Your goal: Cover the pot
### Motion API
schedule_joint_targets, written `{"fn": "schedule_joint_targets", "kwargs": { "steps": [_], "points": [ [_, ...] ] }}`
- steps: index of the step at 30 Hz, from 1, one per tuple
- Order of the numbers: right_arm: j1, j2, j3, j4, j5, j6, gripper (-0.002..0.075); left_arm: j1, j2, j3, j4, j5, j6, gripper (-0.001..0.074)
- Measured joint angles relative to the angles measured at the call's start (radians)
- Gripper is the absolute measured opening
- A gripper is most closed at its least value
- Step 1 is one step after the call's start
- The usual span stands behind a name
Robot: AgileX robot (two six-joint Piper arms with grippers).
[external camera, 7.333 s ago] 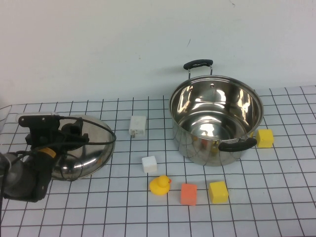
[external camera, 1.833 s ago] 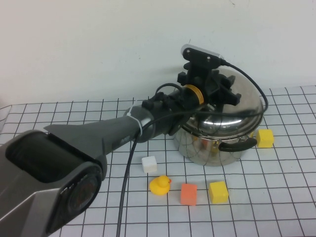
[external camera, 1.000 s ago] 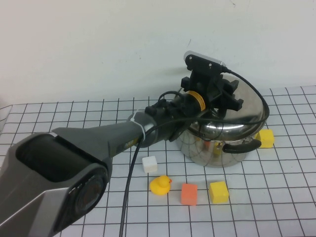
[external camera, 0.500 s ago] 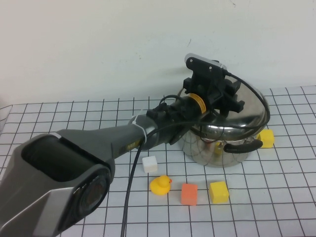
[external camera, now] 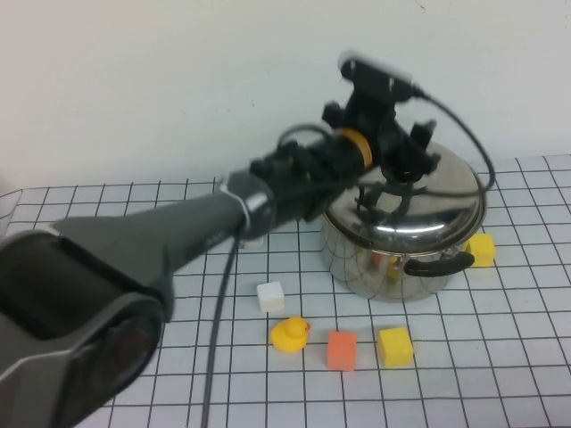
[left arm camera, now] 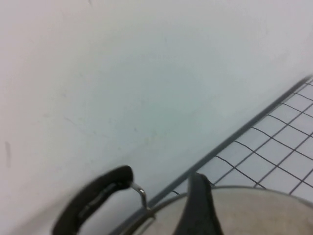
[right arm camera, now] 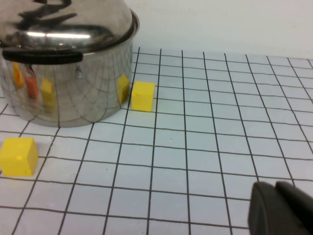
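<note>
One domed steel lid (external camera: pixel 419 201) sits on the large shiny steel pot (external camera: pixel 393 259); the left gripper (external camera: pixel 390 168) hovers just above it, finger spread indiscernible. The right gripper (right arm camera: pixel 279 208) stays low nearby.

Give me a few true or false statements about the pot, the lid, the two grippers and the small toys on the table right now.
1. The lid sits on the pot. True.
2. The left gripper is above the lid. True.
3. The rubber duck is inside the pot. False: it stands on the table in front of the pot.
4. The right gripper is holding the lid. False: it is low over the table, apart from the pot.
5. The orange block lies between the duck and a yellow block. True.
</note>
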Motion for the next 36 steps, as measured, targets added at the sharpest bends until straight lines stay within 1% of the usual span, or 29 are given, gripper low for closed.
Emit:
{"fn": "schedule_joint_targets", "kwargs": {
  "steps": [2,4,7,12,13,15,21,24,27,30,36],
  "points": [
    [0.0,0.0,0.0,0.0,0.0,0.0,0.0009,0.0,-0.041,0.0,0.0,0.057,0.005,0.0456],
    [0.0,0.0,0.0,0.0,0.0,0.0,0.0009,0.0,-0.083,0.0,0.0,0.107,0.007,0.0415],
    [0.0,0.0,0.0,0.0,0.0,0.0,0.0009,0.004,-0.163,0.0,0.0,0.19,0.015,0.0311],
    [0.0,0.0,0.0,0.0,0.0,0.0,0.0009,0.032,-0.323,0.0,0.002,0.314,0.025,0.0099],
    [0.0,0.0,0.0,0.0,0.0,0.0,0.0009,0.041,-0.359,0.0,0.004,0.338,0.025,0.0065],
    [0.0,0.0,0.0,0.0,0.0,0.0,0.0009,0.058,-0.419,0.0,0.004,0.374,0.025,0.003],
    [0.0,0.0,0.0,0.0,0.0,0.0,0.0009,0.098,-0.571,0.0,0.027,0.476,0.025,0.0004],
    [0.0,0.0,0.0,0.0,0.0,0.0,0.0009,0.098,-0.631,0.0,0.048,0.531,0.025,0.0001],
    [0.0,0.0,0.0,0.0,0.0,0.0,0.0009,0.098,-0.703,0.036,0.05,0.55,0.025,0.0],
    [0.0,0.0,0.0,0.0,0.0,0.0,0.0009,0.098,-0.803,0.125,0.061,0.55,0.011,0.0],
    [0.0,0.0,0.0,0.0,0.0,0.0,0.0009,0.098,-1.025,0.375,0.15,0.546,-0.032,0.0]
  ]
}}
